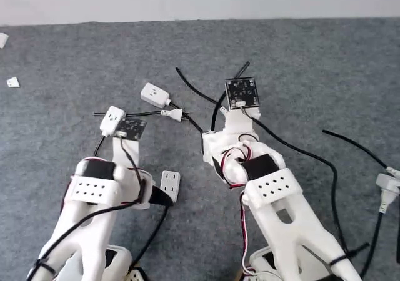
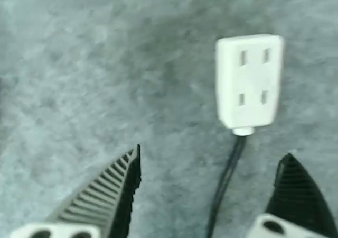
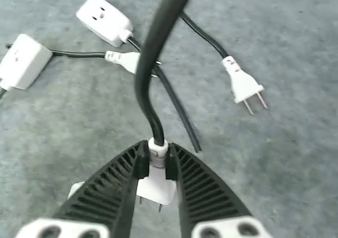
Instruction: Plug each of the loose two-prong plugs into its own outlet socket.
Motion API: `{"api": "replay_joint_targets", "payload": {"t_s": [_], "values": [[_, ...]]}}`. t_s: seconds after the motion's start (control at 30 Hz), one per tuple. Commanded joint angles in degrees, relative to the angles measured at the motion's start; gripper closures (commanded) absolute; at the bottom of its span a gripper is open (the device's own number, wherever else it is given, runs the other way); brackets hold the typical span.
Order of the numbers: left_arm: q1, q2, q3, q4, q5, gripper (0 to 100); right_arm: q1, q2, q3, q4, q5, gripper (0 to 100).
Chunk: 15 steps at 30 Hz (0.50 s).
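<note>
Two-prong plug (image 3: 156, 184) is pinched by its white body between the closed fingers of the right gripper (image 3: 157, 147). Its prongs are bare below the fingers. Its black cord (image 3: 150, 63) is seen rising out past the fingertips.

Left gripper (image 2: 213, 154) is spread wide, with both fingers apart from everything. Near outlet socket is laid flat on the grey carpet (image 1: 312, 62) just beyond those fingertips. Two pairs of slots are turned up and unplugged, and its cord is run back between the fingers.

Far outlet socket (image 1: 155, 95) is laid a little beyond the left one, slots up and unplugged. Second plug (image 1: 172, 113) is laid just beside it but not inserted. Its prongs are pointed away from the left arm and its cord is stretched back toward the left outlet socket.

Third plug (image 3: 243, 87) is laid loose on the carpet, prongs exposed, well apart from both of those sockets.

Left outlet socket is laid flat right beside the left arm, slots up.

White plug-like piece (image 1: 387, 190) on a black cord is seen at the right edge, far from every socket. Whether it has prongs cannot be told.

Small white scraps (image 1: 12, 82) are seen at the far left of the carpet.
</note>
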<state>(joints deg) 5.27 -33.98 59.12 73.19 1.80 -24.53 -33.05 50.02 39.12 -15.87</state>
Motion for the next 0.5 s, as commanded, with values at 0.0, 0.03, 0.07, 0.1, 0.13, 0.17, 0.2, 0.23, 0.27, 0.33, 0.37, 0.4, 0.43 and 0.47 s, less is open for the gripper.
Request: {"api": "replay_joint_targets", "payload": {"t_s": [0.0,0.03,0.07,0.1,0.13,0.17,0.2,0.23,0.27,0.33,0.37,0.4,0.43,0.47], "values": [[4.7,0.1,-3.5,-0.8,5.8,62,1.5,-2.2,-2.0,0.6,0.8,99.0],[5.2,0.2,-3.5,-2.6,7.5,62,1.4,-2.2,-2.0,0.7,0.8,99.0],[5.4,0.3,-3.3,-4.9,9.0,62,1.2,-2.2,-2.0,0.7,0.8,99.0],[5.4,1.0,-3.3,-6.8,10.4,62,1.2,-2.2,-2.0,0.7,0.8,99.0],[5.5,2.4,-3.6,-7.6,11.4,62,1.2,-2.2,-2.0,0.7,0.8,99.0],[5.7,4.6,-4.3,-8.2,12.2,62,1.2,-2.2,-2.0,0.7,0.8,99.0],[5.8,7.3,-5.1,-8.7,12.7,62,1.2,-2.2,-2.0,0.7,0.8,99.0],[5.8,10.4,-6.2,-9.3,13.2,62,1.2,-2.2,-2.0,0.7,0.8,99.0],[5.8,13.8,-7.4,-10.1,13.8,62,1.2,-2.2,-2.0,0.7,0.8,99.0],[5.6,20.7,-10.1,-11.3,14.2,63,1.0,-2.2,-2.0,0.7,0.8,99.0],[5.4,23.6,-11.5,-11.8,14.2,65,1.0,-2.2,-2.0,0.7,0.8,99.0],[5.4,26.5,-13.0,-12.1,14.2,68,1.0,-2.2,-2.0,0.7,0.8,99.0],[5.3,29.0,-14.5,-12.2,14.2,72,1.0,-2.2,-2.0,0.7,0.8,99.0],[5.3,31.0,-15.8,-12.2,14.2,76,1.0,-2.2,-2.0,0.7,0.8,99.0]]}}
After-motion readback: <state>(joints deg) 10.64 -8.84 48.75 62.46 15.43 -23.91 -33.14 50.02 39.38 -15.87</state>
